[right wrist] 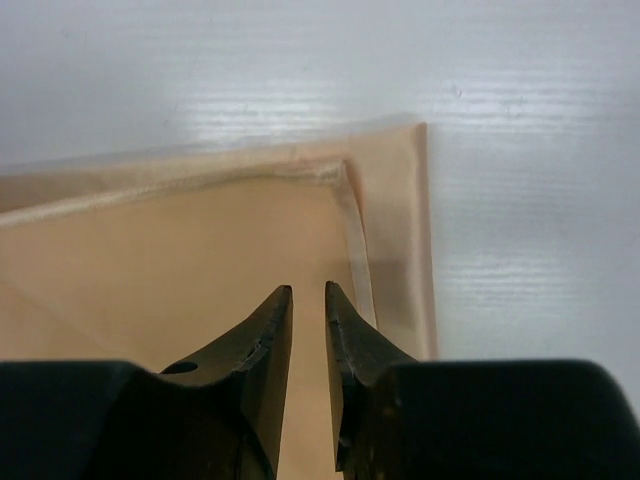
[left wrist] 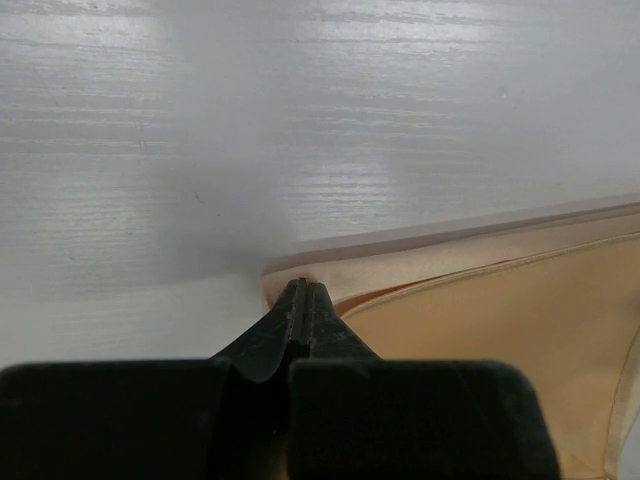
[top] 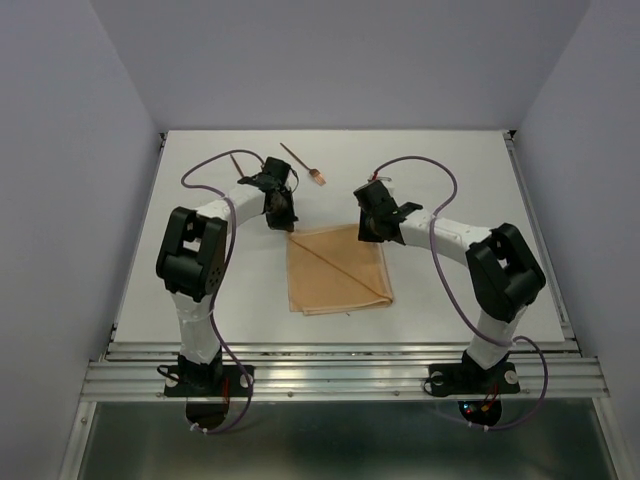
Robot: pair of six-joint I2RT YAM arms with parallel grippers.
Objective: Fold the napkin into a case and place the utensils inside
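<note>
Your left gripper (left wrist: 301,290) is pinched closed at the napkin (top: 336,272) corner (hold unclear). The right gripper (right wrist: 306,289), mid-frame, is barely parted and empty.

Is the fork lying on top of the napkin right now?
No, the fork lies on the bare table beyond the napkin, clear of its far edge.

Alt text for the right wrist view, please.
The right gripper, slightly open, sits over the tan napkin near one corner, with white table beyond. An upper folded layer ends just short of the napkin's outer edges.
</note>
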